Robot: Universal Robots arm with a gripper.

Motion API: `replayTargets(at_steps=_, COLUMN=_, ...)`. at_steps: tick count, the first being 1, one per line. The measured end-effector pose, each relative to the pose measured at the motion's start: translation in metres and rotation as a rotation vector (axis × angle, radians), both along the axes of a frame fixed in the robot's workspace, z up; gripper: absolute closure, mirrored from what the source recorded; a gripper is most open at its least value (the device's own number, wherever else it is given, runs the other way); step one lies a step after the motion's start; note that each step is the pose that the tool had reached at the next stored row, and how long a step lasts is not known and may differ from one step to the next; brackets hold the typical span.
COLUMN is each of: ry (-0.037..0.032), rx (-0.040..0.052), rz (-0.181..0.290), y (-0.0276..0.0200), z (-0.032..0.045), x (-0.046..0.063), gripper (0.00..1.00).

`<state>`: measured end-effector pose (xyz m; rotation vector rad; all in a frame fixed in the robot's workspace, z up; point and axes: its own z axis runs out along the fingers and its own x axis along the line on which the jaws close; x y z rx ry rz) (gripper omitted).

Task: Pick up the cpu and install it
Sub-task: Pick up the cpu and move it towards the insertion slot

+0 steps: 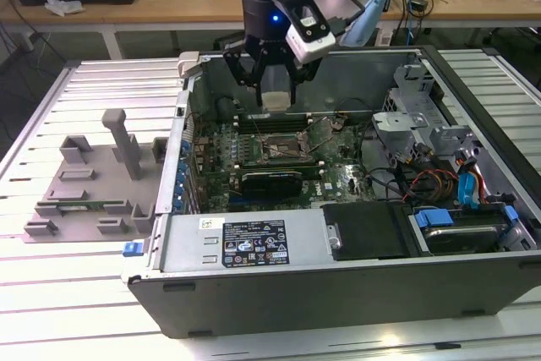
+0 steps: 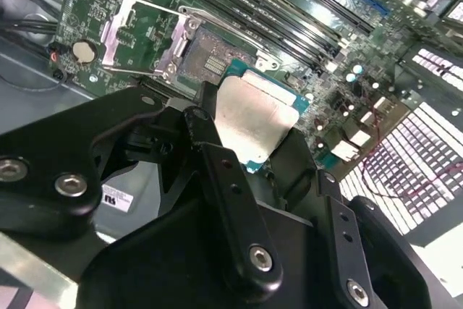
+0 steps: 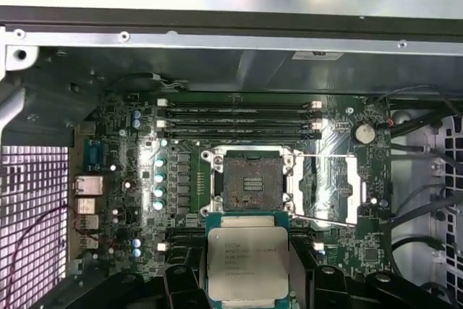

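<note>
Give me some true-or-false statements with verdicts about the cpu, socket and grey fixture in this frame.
1. The tool holds the flat square silver-topped cpu. True.
2. The cpu is seated in the dark square motherboard socket. False: the socket is empty; the cpu is up in the tool.
3. The socket's silver metal retention frame is swung open. True.
4. The grey plastic fixture lies on the exterior view's right of the open grey computer case. False: on its left.
</note>
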<state>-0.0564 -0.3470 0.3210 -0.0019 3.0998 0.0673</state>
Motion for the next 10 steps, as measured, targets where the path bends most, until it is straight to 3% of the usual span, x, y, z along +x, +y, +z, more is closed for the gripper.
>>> replayTargets(at_steps=10, ry=0.0001, rx=-0.0002, rz=-0.001, y=0.0097, z=-0.0241, x=0.005, gripper=0.46)
